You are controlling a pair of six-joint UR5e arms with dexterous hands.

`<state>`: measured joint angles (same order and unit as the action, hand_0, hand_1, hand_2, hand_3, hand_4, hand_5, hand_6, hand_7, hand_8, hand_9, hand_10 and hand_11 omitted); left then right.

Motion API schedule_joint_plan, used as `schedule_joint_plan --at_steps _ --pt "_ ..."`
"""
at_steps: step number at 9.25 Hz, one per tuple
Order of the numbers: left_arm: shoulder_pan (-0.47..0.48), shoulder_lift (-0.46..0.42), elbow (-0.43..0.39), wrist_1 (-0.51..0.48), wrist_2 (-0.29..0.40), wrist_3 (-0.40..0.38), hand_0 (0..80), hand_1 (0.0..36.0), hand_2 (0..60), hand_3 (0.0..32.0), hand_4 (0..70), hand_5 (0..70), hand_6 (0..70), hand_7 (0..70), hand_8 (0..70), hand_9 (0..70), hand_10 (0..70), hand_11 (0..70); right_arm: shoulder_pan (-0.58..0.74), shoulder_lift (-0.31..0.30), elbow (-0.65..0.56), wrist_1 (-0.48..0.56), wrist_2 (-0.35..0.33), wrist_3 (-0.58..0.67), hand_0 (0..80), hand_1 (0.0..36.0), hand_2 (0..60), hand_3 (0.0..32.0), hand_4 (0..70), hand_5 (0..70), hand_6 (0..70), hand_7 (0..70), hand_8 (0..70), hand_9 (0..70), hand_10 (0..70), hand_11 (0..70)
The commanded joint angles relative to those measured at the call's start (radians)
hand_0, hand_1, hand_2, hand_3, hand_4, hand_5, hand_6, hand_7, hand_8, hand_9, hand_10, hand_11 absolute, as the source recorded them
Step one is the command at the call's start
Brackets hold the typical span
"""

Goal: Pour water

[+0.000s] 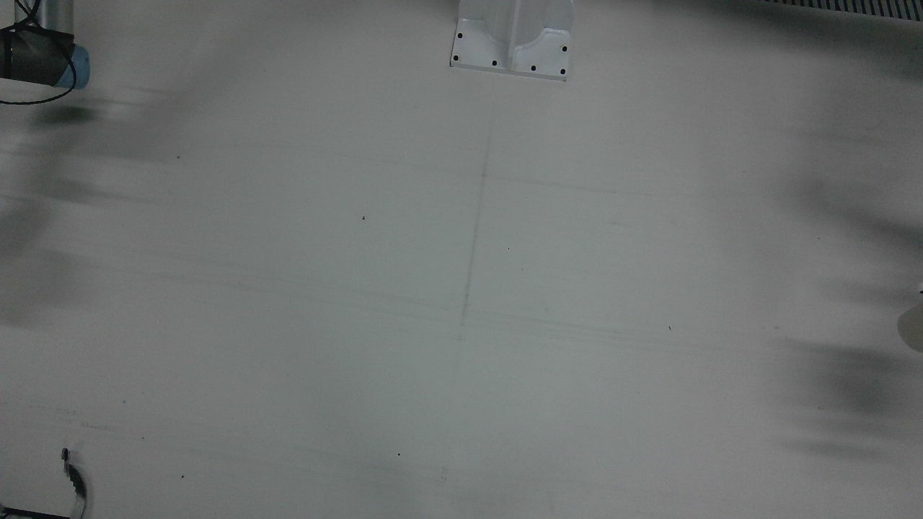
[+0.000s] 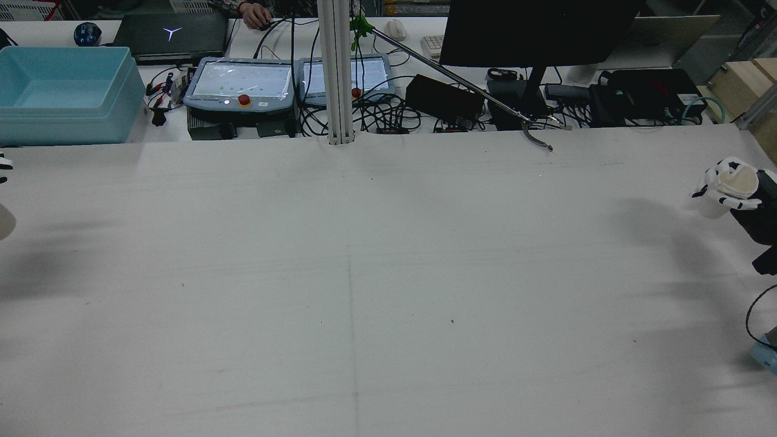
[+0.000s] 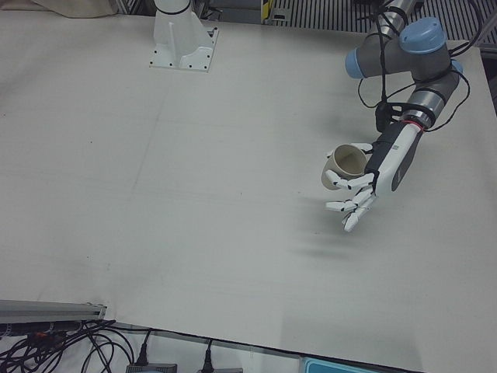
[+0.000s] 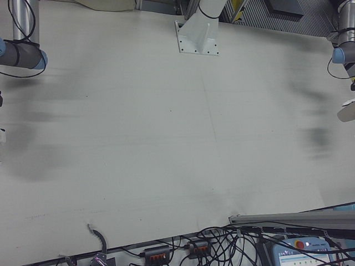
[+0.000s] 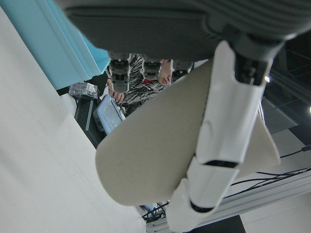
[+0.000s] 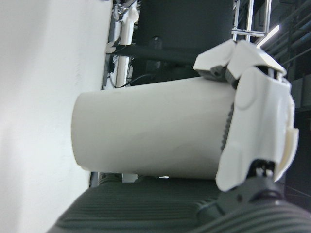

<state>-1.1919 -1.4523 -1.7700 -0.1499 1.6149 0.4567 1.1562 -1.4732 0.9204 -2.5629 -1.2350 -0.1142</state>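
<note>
My left hand [image 3: 374, 172] is shut on a beige paper cup [image 3: 342, 166] and holds it above the table, mouth tilted up, in the left-front view. The left hand view shows this cup [image 5: 155, 155] close up with a white finger [image 5: 221, 141] across it. In the rear view only its edge [image 2: 5, 221] shows at far left. My right hand [image 2: 737, 191] is shut on a white cup [image 2: 722, 193] at the table's far right edge, held above the surface. The right hand view shows that cup [image 6: 150, 131] gripped by white fingers [image 6: 257, 121]. I cannot see what is in either cup.
The white table [image 2: 364, 273] spans the views, with a mounting pedestal [image 1: 512, 40] at the robot's side. Beyond the far edge stand a blue bin [image 2: 61, 91], teach pendants [image 2: 243, 85], a pole [image 2: 337, 73], a monitor [image 2: 534, 30] and cables.
</note>
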Motion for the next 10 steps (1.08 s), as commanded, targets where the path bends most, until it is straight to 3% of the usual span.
schedule_joint_plan --at_steps 1,2,3,4,5,7,9,10 --pt "-0.005 0.087 0.034 -0.095 0.0 0.025 71.6 36.0 60.0 0.0 70.0 70.0 16.6 28.9 5.3 6.4 8.1 14.0 -0.013 0.024 -0.021 0.095 -0.004 0.033 53.7 29.1 60.0 0.0 27.1 70.0 44.2 58.4 38.6 51.8 28.5 42.8" --pt "-0.003 0.111 0.05 -0.123 0.0 0.03 71.8 36.0 60.0 0.0 70.0 70.0 16.3 28.6 5.1 6.1 8.1 13.9 -0.007 0.019 0.054 0.081 -0.011 0.056 53.2 15.1 7.1 0.0 24.3 70.0 24.6 33.3 18.8 23.1 11.1 17.2" --pt "-0.002 0.11 0.104 -0.169 -0.001 0.043 72.0 36.0 60.0 0.0 70.0 70.0 16.1 28.5 4.9 5.8 8.1 13.9 0.0 0.021 0.067 0.079 -0.011 0.059 50.4 10.0 0.0 1.4 19.1 20.6 9.2 8.6 3.8 0.4 0.0 0.0" --pt "0.0 0.099 0.154 -0.197 -0.004 0.065 67.5 36.0 60.0 0.0 70.0 70.0 16.0 28.2 4.9 5.8 8.0 13.7 0.0 0.021 0.087 0.078 -0.012 0.061 49.3 9.6 0.0 22.4 12.7 0.0 3.3 4.2 1.8 0.0 0.0 0.0" --pt "0.0 0.098 0.197 -0.242 -0.01 0.091 68.5 35.9 60.0 0.0 70.0 70.0 16.1 28.2 5.0 5.8 8.0 13.7 -0.006 0.01 0.124 0.044 -0.014 0.064 48.7 9.9 0.0 32.0 7.6 0.0 0.9 4.6 1.0 0.0 0.0 0.0" --pt "0.002 0.096 0.268 -0.315 -0.021 0.152 68.6 34.9 60.0 0.0 70.0 70.0 16.1 28.4 4.9 5.8 7.8 13.3 -0.026 -0.027 0.176 -0.008 -0.014 0.073 47.6 9.8 0.0 32.0 5.5 0.0 0.4 6.8 0.3 0.0 0.0 0.0" --pt "0.003 0.096 0.346 -0.382 -0.026 0.212 65.1 32.5 60.0 0.0 70.0 70.0 15.9 27.8 5.0 5.7 7.5 12.7 -0.027 -0.027 0.213 -0.042 -0.027 0.073 46.7 9.2 0.0 32.0 2.3 0.0 0.0 6.7 0.5 0.0 0.0 0.0" --pt "0.003 0.096 0.357 -0.393 -0.026 0.232 62.8 30.2 55.7 0.0 70.0 70.0 15.4 27.0 5.0 5.6 7.3 12.2 -0.029 -0.029 0.244 -0.071 -0.028 0.071 46.6 9.7 0.0 32.0 2.4 0.0 0.0 7.8 0.6 0.1 0.0 0.0"
